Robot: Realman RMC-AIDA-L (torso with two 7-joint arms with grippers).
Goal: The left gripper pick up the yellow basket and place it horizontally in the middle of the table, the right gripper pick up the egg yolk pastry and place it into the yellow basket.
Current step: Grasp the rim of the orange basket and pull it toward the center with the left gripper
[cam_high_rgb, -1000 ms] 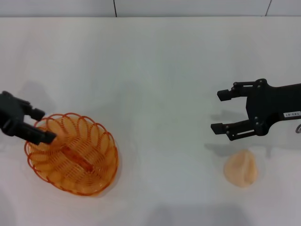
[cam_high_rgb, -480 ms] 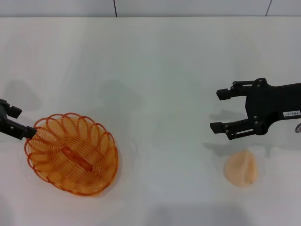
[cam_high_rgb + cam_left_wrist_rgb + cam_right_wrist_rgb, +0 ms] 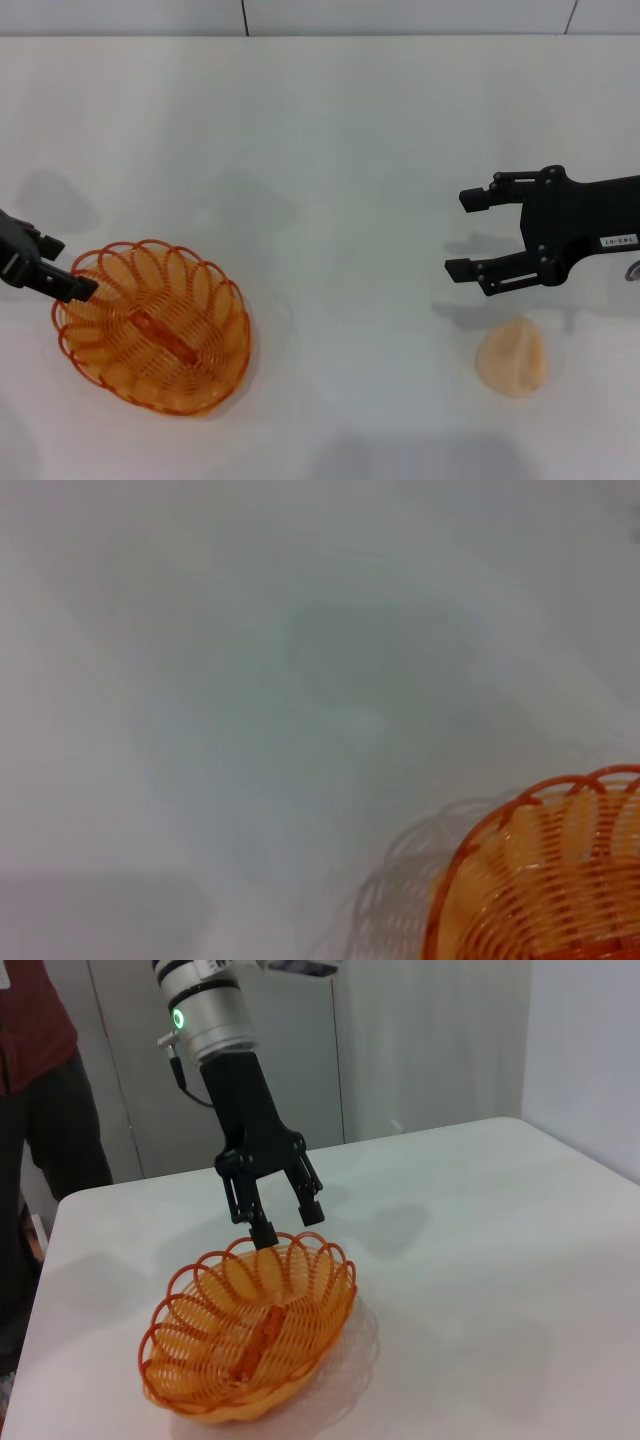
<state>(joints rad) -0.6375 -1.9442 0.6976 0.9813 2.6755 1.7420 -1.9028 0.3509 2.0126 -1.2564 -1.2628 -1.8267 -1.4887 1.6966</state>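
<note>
The yellow basket [image 3: 150, 325] lies on the white table [image 3: 320, 150] at the front left, tilted diagonally. My left gripper [image 3: 65, 268] is open at the basket's far-left rim, with one fingertip [image 3: 80, 290] right at the rim. The right wrist view shows the left gripper [image 3: 288, 1224] just above the rim of the basket [image 3: 250, 1330], fingers apart, holding nothing. The left wrist view shows only part of the basket's rim [image 3: 540, 880]. The egg yolk pastry [image 3: 512, 358] sits at the front right. My right gripper [image 3: 460, 233] is open and empty, hovering just behind the pastry.
A person in dark trousers [image 3: 40, 1110] stands beyond the table's edge near the left arm. A wall with a tile seam [image 3: 245, 18] runs along the back of the table.
My left gripper pulled back left off the basket rim, then came back slightly right to the rim. The basket, pastry and right gripper have not moved.
</note>
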